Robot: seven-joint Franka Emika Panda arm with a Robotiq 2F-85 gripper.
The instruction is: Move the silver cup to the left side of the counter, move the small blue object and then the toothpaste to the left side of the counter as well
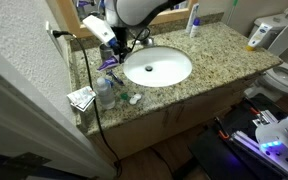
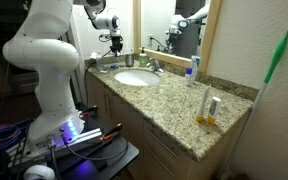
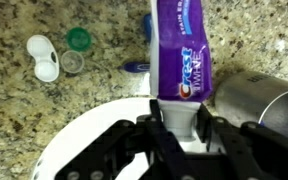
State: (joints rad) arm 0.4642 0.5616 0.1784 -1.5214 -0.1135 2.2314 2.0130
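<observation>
Wrist view: toothpaste [image 3: 179, 50] tube, blue-purple, carries the brand "Crest" in white-edged slanted letters, the C red and the others blue, on the purple near its lower end. A smaller white line sits just beneath the brand, blurred, not readable. Faint pale print on the purple part higher up the tube, also not readable. Both exterior views: no lettering legible anywhere, everything too small.
</observation>
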